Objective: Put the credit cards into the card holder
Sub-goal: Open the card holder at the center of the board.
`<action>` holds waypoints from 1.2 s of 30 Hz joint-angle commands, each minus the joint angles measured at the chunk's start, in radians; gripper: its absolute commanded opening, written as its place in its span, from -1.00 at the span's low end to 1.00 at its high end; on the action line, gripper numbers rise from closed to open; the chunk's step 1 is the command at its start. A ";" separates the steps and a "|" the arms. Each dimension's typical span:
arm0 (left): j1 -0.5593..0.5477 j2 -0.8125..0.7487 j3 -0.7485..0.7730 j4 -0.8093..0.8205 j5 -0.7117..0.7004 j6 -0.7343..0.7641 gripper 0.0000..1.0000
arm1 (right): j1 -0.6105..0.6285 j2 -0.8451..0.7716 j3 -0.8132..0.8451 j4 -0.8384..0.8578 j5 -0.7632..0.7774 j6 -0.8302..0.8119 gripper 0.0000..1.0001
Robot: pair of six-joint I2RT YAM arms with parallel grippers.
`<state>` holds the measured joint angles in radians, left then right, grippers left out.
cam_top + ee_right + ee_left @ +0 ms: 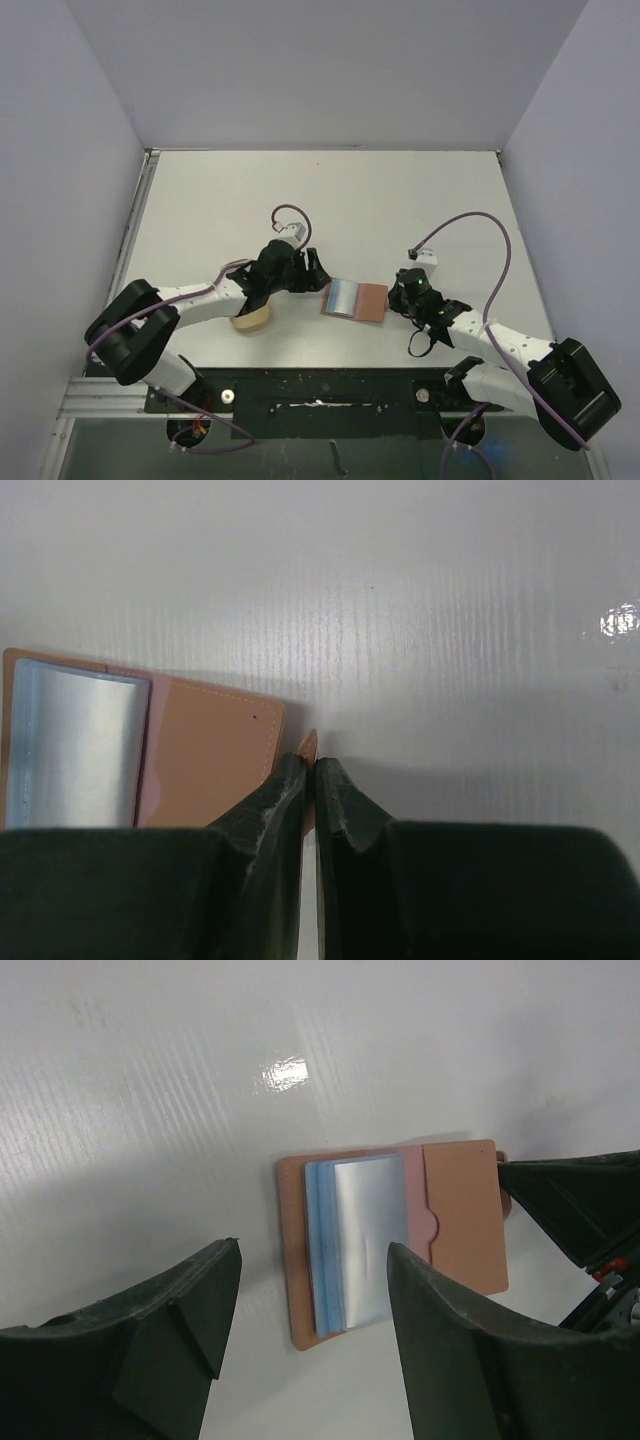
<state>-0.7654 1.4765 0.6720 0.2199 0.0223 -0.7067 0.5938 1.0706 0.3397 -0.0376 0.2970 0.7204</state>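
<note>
The reddish-brown card holder [372, 302] lies open and flat on the table between the arms. The card holder's own clear plastic sleeves, whitish and light blue, lie open inside it. My left gripper [312, 272] is open and empty, hovering just left of the holder, its jaws [313, 1250] wide apart over the sleeves' near edge. My right gripper [312, 762] is shut on the holder's small closing tab [310, 743] at the right edge of the holder [210, 755]. The gold card is not in view.
A larger pale tan case [250, 317] with a rounded end lies under the left arm near the front edge. The white table [330, 200] is walled at the back and both sides. The right gripper's fingers [580, 1200] show at the holder's right edge in the left wrist view.
</note>
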 commanded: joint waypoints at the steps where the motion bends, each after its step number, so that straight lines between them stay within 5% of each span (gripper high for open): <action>1: -0.009 0.058 -0.011 0.147 0.018 -0.078 0.18 | -0.011 0.002 -0.022 0.073 -0.019 0.039 -0.99; 16: -0.033 0.213 -0.042 0.373 0.188 -0.242 0.12 | -0.022 -0.004 -0.040 0.076 -0.007 0.055 -0.96; 29: -0.072 0.156 -0.073 0.567 0.224 -0.342 0.04 | -0.022 -0.032 -0.079 0.097 -0.023 0.094 -0.93; 36: -0.083 0.185 -0.043 0.495 0.206 -0.286 -0.14 | -0.022 -0.045 -0.091 0.098 -0.026 0.108 -0.92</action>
<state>-0.8421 1.6695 0.6041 0.6857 0.2226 -1.0260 0.5747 1.0496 0.2630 0.0395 0.2749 0.8101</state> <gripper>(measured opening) 0.468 0.072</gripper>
